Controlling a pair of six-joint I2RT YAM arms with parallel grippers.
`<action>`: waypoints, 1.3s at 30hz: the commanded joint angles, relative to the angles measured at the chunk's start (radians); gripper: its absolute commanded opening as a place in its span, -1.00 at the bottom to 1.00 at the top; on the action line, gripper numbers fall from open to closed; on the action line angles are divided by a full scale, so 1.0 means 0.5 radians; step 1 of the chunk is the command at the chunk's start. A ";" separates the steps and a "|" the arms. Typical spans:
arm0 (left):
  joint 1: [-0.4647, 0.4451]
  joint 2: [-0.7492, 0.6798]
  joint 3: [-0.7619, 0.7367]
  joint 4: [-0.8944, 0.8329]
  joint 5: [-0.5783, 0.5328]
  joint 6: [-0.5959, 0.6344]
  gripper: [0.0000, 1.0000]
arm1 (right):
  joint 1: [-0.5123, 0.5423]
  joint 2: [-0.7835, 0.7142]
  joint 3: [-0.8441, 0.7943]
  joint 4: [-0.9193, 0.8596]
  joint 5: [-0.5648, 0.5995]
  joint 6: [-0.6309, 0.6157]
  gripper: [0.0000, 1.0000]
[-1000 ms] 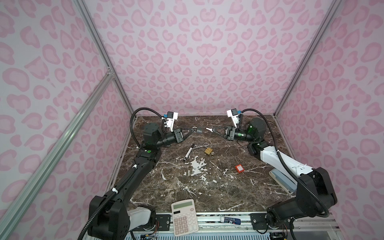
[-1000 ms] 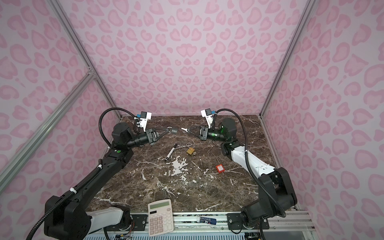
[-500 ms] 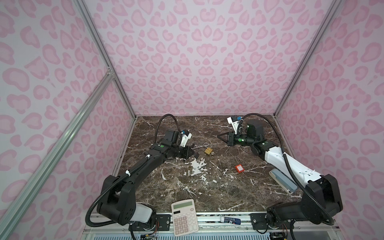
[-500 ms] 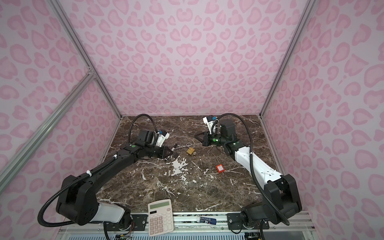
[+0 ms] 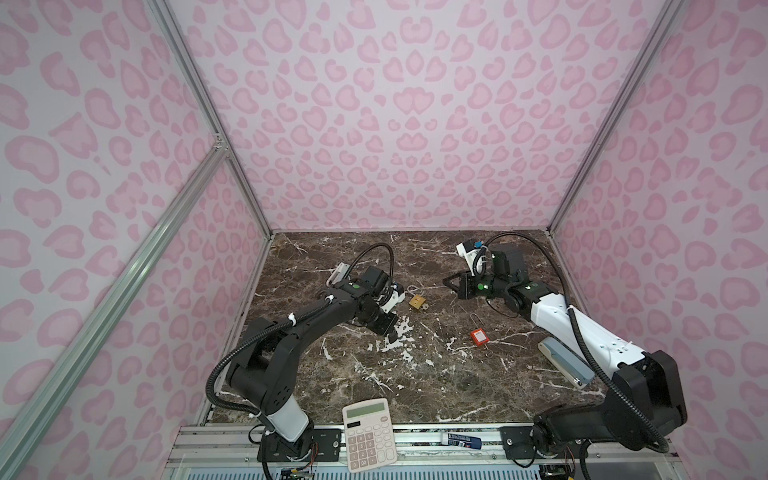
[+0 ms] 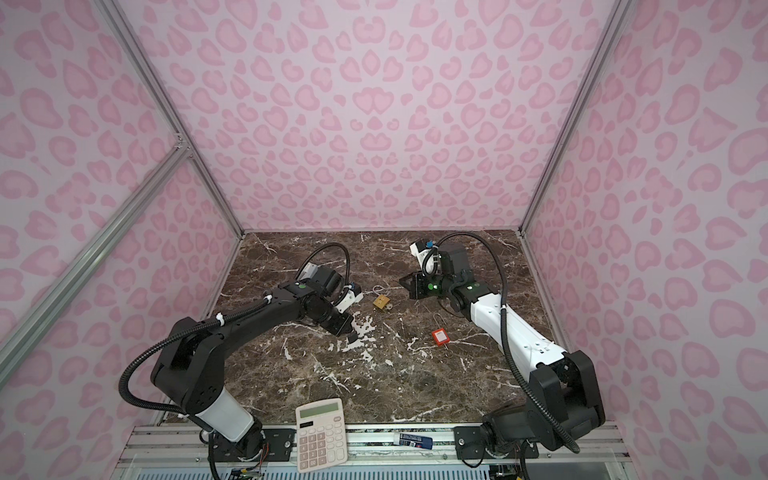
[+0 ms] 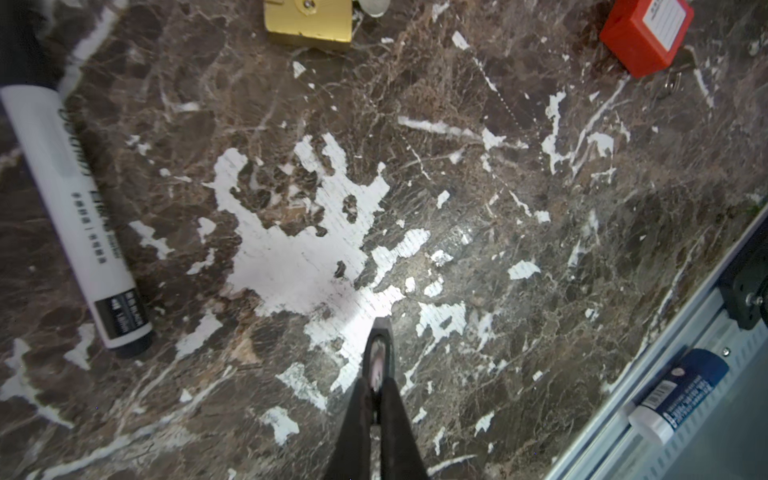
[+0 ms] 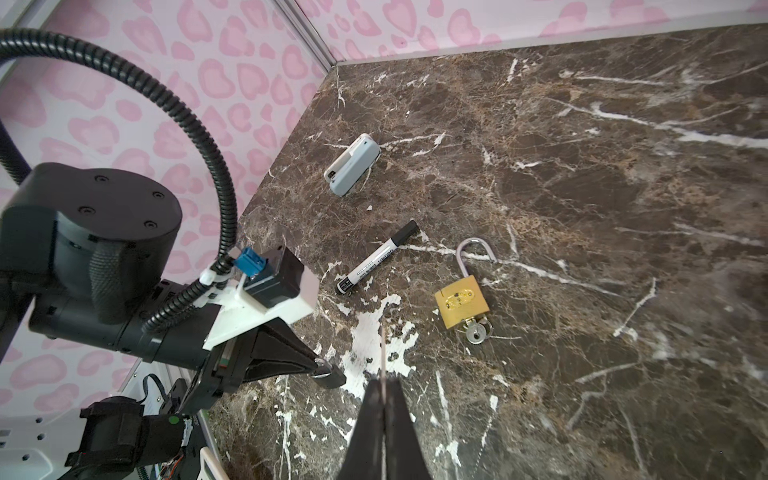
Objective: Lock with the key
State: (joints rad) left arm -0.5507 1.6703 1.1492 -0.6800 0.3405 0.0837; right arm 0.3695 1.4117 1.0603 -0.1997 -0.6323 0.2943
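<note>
A brass padlock (image 5: 417, 302) (image 6: 381, 302) lies on the marble table in both top views, its shackle (image 8: 476, 253) swung open. A silver key (image 8: 478, 332) sits in its underside. The padlock's edge shows in the left wrist view (image 7: 309, 23). My left gripper (image 5: 390, 337) (image 6: 352, 338) (image 7: 377, 374) (image 8: 328, 374) is shut, low over a white patch, left of and nearer than the padlock. My right gripper (image 5: 445, 282) (image 6: 402, 281) (image 8: 384, 380) is shut, right of the padlock and pointing at it. Neither touches it. A thin piece juts past each gripper's tips; what it is I cannot tell.
A red padlock (image 5: 478, 336) (image 7: 644, 35) lies right of centre. A marker (image 8: 376, 257) (image 7: 75, 216) lies left of the brass padlock. Grey cases lie at the back left (image 8: 352, 164) and the right (image 5: 565, 361). A calculator (image 5: 368, 432) and a glue stick (image 5: 463, 439) lie on the front rail.
Both arms have dropped from a raised pose, tips facing each other at the back, the left one to low over the table. The left gripper swung toward the front. The padlock stayed put.
</note>
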 commanded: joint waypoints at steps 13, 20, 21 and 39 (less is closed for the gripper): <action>-0.018 0.256 0.189 -0.243 0.144 0.394 -0.94 | 0.001 0.014 0.049 -0.072 0.002 -0.070 -1.00; -0.018 0.323 0.222 -0.189 0.097 0.439 -0.94 | 0.002 0.002 0.055 -0.113 0.001 -0.101 -1.00; -0.018 0.338 0.235 -0.186 0.100 0.444 -0.94 | 0.000 0.001 0.056 -0.118 0.001 -0.106 -1.00; -0.018 0.500 0.298 -0.090 0.069 0.382 -0.84 | -0.024 -0.032 0.040 -0.162 -0.023 -0.132 -1.00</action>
State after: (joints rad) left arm -0.5579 1.9011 1.2922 -0.7223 0.4160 0.2783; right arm 0.3588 1.3983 1.0889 -0.2813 -0.6319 0.2390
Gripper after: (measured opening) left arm 0.082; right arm 0.048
